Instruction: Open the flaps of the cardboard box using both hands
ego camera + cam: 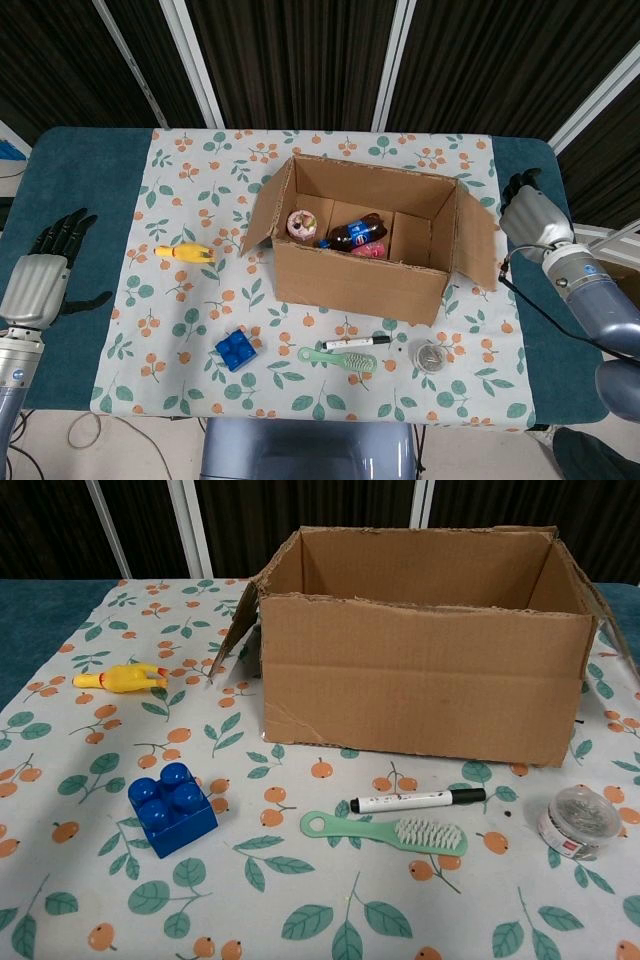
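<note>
I see the cardboard box standing mid-bench, both side flaps folded outward; my right hand hangs near the bench's right edge, just beside the right flap, holding nothing, fingers loosely bent; my left hand hovers at the left edge, fingers spread, empty.

We see these colours:
corrugated cardboard box: plain brown
cloth on the desk: white, orange fruit, green leaves
desk: teal
studded plastic block: blue
rubber chicken toy: yellow
long-handled brush: mint green
</note>
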`<state>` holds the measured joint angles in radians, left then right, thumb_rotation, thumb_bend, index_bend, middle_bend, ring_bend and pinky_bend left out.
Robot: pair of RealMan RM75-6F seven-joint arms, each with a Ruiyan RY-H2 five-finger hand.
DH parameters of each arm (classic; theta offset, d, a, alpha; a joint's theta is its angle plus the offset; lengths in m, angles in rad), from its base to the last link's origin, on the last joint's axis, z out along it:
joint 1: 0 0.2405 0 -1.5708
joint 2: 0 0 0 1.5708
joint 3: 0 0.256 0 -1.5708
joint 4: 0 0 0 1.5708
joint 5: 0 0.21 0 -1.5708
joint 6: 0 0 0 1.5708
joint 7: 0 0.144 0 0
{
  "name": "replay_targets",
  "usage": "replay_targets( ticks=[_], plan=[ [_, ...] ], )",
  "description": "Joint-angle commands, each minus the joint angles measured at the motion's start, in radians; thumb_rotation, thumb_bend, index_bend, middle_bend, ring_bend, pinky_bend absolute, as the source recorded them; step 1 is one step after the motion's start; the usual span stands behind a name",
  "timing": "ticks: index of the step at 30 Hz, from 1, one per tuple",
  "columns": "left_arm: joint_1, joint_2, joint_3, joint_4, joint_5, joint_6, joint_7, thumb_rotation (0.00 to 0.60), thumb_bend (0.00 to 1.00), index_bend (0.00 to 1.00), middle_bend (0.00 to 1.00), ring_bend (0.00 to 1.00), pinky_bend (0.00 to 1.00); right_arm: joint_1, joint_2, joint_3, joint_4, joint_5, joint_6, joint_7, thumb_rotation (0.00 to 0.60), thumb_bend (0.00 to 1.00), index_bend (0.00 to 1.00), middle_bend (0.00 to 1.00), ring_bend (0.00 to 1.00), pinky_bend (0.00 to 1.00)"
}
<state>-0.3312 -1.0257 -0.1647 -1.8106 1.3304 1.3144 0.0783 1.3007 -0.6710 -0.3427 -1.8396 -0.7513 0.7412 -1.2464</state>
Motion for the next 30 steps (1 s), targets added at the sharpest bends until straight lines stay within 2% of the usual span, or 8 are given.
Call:
replay_targets(
  ticks=[1, 5, 10, 14, 17, 22, 25, 30],
  plan=[
    [0.001, 0.000, -0.001, 0.001, -0.001, 0.004, 0.002, 0.600, 0.11, 0.00, 0.00, 0.00, 0.11, -0.031, -0.023, 0.006, 0.018, 0.009, 0.024, 0.016, 0.600, 0.41, 0.26, 0.17, 0.13, 0.23],
    [0.001, -0.001, -0.004, 0.006, -0.005, 0.007, 0.004, 0.600, 0.11, 0.00, 0.00, 0.00, 0.11, -0.080, -0.038, 0.029, 0.028, 0.027, 0.091, 0.059, 0.600, 0.41, 0.26, 0.17, 0.13, 0.23],
    [0.001, -0.006, -0.002, 0.016, -0.010, 0.007, 0.020, 0.600, 0.11, 0.00, 0.00, 0.00, 0.11, -0.189, -0.047, 0.085, 0.026, 0.019, 0.208, 0.219, 0.600, 0.36, 0.19, 0.13, 0.13, 0.23],
    [0.004, -0.017, 0.001, 0.025, -0.009, 0.014, 0.037, 0.600, 0.06, 0.00, 0.00, 0.00, 0.09, -0.302, -0.064, 0.137, 0.014, 0.021, 0.304, 0.406, 0.600, 0.29, 0.07, 0.07, 0.09, 0.23],
    [0.011, -0.026, 0.011, 0.039, -0.005, 0.023, 0.061, 0.600, 0.05, 0.00, 0.00, 0.00, 0.08, -0.422, -0.090, 0.188, -0.012, 0.026, 0.381, 0.628, 0.600, 0.25, 0.00, 0.01, 0.05, 0.23],
    [0.045, -0.046, 0.036, 0.068, -0.004, 0.056, 0.072, 0.600, 0.03, 0.00, 0.00, 0.00, 0.07, -0.615, -0.154, 0.232, -0.015, -0.060, 0.513, 0.931, 0.600, 0.19, 0.00, 0.00, 0.01, 0.23],
    [0.074, -0.058, 0.053, 0.091, 0.003, 0.088, 0.064, 0.600, 0.02, 0.00, 0.00, 0.00, 0.06, -0.717, -0.207, 0.240, 0.003, -0.125, 0.597, 1.065, 0.600, 0.16, 0.00, 0.00, 0.00, 0.22],
    [0.123, -0.098, 0.071, 0.156, 0.032, 0.163, 0.046, 0.600, 0.02, 0.00, 0.00, 0.00, 0.06, -0.862, -0.306, 0.242, 0.045, -0.228, 0.736, 1.193, 0.600, 0.14, 0.00, 0.00, 0.00, 0.22]
  ],
)
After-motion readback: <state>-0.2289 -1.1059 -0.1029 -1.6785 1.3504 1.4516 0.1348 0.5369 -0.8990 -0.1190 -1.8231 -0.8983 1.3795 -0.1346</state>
